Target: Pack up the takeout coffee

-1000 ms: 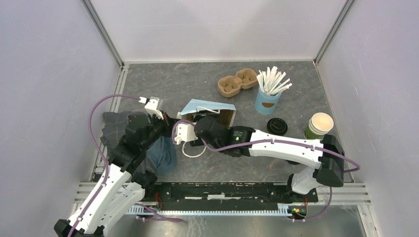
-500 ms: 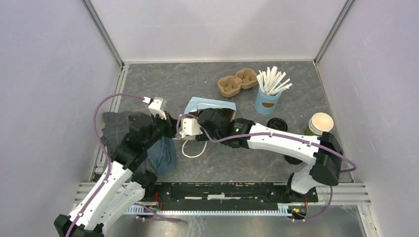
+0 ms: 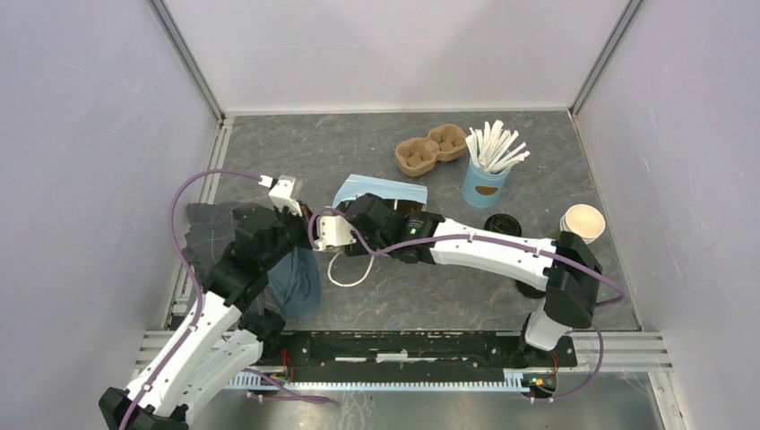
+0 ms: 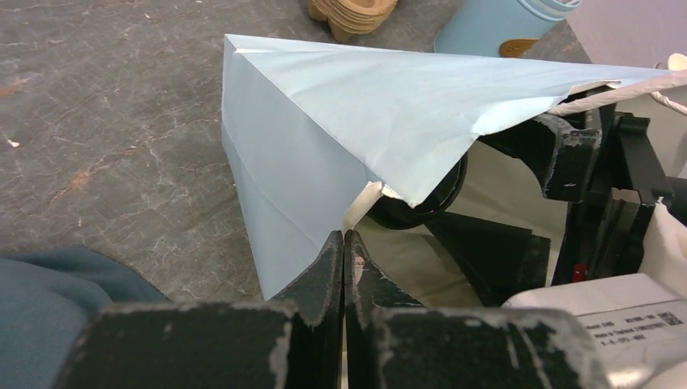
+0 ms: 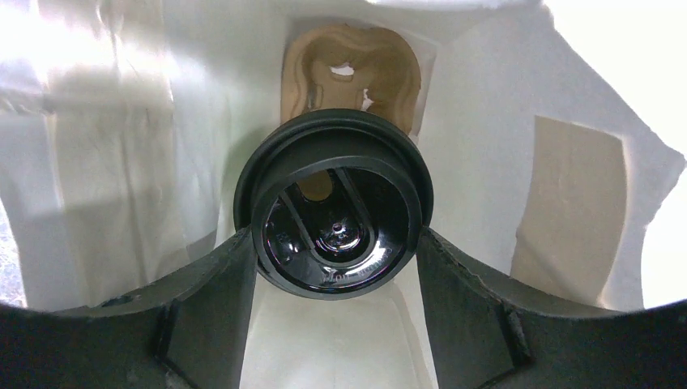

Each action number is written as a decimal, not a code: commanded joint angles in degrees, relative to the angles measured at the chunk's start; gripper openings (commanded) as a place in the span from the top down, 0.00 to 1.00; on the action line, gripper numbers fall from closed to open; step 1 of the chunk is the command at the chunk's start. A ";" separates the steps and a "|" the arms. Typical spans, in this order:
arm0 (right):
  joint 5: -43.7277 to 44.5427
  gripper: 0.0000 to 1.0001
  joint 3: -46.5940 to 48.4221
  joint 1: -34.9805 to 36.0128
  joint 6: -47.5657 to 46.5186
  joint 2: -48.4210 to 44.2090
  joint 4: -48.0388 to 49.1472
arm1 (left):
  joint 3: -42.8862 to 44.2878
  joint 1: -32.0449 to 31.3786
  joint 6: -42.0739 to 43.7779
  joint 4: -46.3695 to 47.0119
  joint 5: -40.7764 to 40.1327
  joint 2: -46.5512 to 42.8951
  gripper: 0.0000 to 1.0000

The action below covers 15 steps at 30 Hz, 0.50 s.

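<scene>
Okay, counts: one blue bag (image 3: 381, 190) standing upright mid-frame on the worktop (image 3: 314, 152), one lidded coffee (image 5: 334, 217), one lidless green cup (image 3: 581, 222) and two loose black lids (image 3: 502, 228) at right. One blue cup of white sticks (image 3: 486, 184) and one cardboard carrier (image 3: 430, 150) sit at upper right. A second carrier (image 5: 350, 69) is deep inside the bag. One dark cloth (image 3: 296, 282) at left.

The coffee is inside the bag mouth, gripped at the lid by the right end effector (image 5: 334, 267), fingers spread wide. The left end effector (image 4: 344, 251) is pinched tight on the bag's edge.

Versus a second ago, the right arm reaches further left into the bag and its elbow now hides more of the lidless cup.
</scene>
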 commanded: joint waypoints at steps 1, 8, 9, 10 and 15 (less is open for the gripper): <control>2.67 0.50 2.45 -0.98 -1.38 -1.45 0.28 | 2.12 -0.13 -0.14 0.57 -3.94 0.24 0.98; -3.47 0.51 -1.09 -1.86 4.48 -2.87 0.16 | 4.25 -0.13 -0.24 -0.34 -5.12 0.63 0.98; -2.38 0.51 -2.70 -1.99 4.73 -2.67 2.85 | 4.49 -0.13 -0.42 -0.46 -5.14 0.72 0.98; -0.83 0.51 -4.76 -2.25 4.57 -2.62 5.96 | 4.71 -0.13 -0.55 -0.55 -5.13 0.78 0.98; 3.33 0.51 -5.94 -3.79 3.19 1.14 14.17 | 4.58 -0.21 -1.65 -1.13 -2.42 1.44 0.98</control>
